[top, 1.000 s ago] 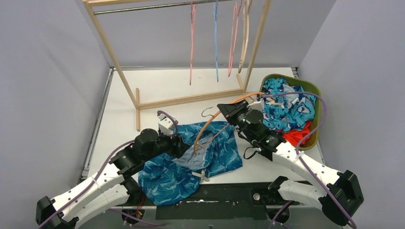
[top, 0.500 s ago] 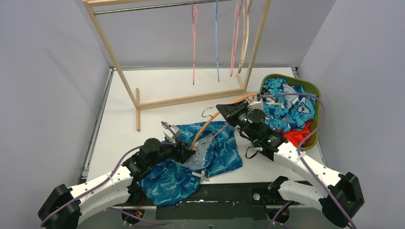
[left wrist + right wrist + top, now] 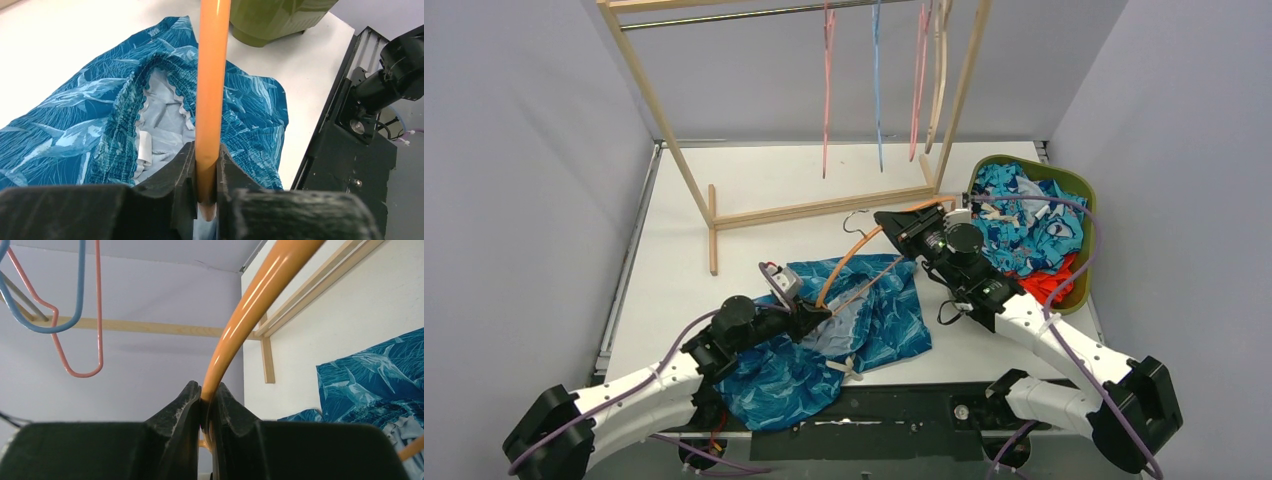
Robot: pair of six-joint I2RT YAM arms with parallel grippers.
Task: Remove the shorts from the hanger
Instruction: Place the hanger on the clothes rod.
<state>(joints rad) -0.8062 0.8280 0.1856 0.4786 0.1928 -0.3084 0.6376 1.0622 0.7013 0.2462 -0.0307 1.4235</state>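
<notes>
The left gripper [image 3: 205, 165] is pinched tight on a smooth, glossy orange hanger [image 3: 212, 75] – its black, matte fingers [image 3: 180, 172] press the round tube from both sides with no gap. The right gripper [image 3: 206, 395] is clamped on the same hanger further along its curve, where the tube bends up and away between the fingertips. From above, the hanger arcs from the left gripper [image 3: 809, 318] to the right gripper [image 3: 894, 228], over the teal-print shorts [image 3: 774, 370]. These lie crumpled on the white table [image 3: 754, 180] between the two arms. They are soft and creased, with a gathered elastic waistband [image 3: 125, 130] open to a pale grey lining. To the right stands a rounded olive-green basket [image 3: 1079, 185] heaped with more shorts – a turquoise cartoon-print pair [image 3: 1024, 215] on top, an orange-red pair [image 3: 1044, 285] at its near edge. Behind, a light wooden rack [image 3: 814, 208] carries thin pink hangers [image 3: 827, 80] and a blue hanger [image 3: 877, 80], all hanging bare.
</notes>
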